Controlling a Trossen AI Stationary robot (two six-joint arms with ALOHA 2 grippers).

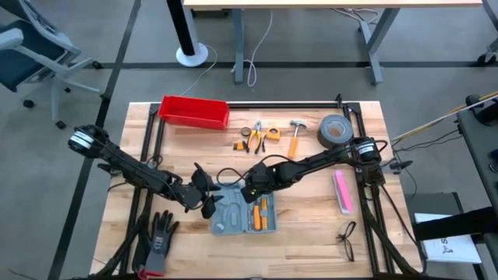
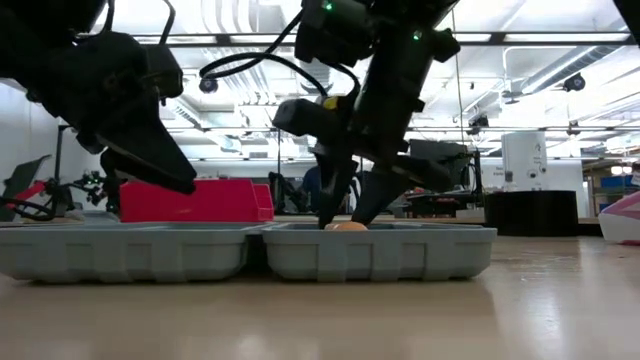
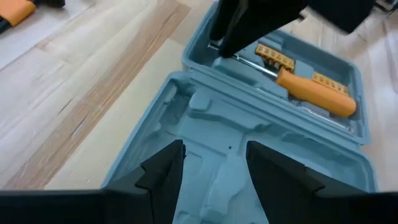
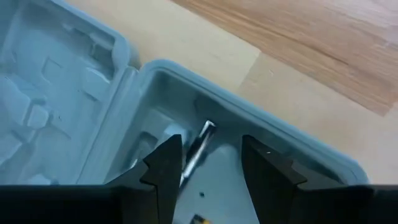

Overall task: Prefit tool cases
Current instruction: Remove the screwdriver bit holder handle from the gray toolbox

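Tool case (image 1: 243,213), grey-blue, lay opened flat near the front middle of the wooden table (image 1: 311,225), both moulded halves up. Right half held an orange-handled screwdriver (image 3: 314,98) and a few orange bits (image 3: 274,57); left half showed bare slots only.

Left arm reached in from the table's left edge; left gripper (image 1: 207,194) hung over the case's left half, jaws spread, nothing between them, fingers (image 3: 163,174) apart above the bare slots. Right arm came across from the right side; right gripper (image 1: 250,187) sat at the far edge of the case's right half, jaws spread either side of a slim metal shaft (image 4: 198,148) lying in the tray. Contact with the shaft could not be told.

Red bin (image 1: 194,111) sat at the far left of the table, well apart from the case. Roll of grey tape (image 1: 336,131) far right, hammer (image 1: 296,138) and pliers (image 1: 254,137) between bin and tape. Pink flat tool (image 1: 342,191) near the right edge, black gloves (image 1: 159,237) at front left, safety glasses (image 1: 347,239) front right.
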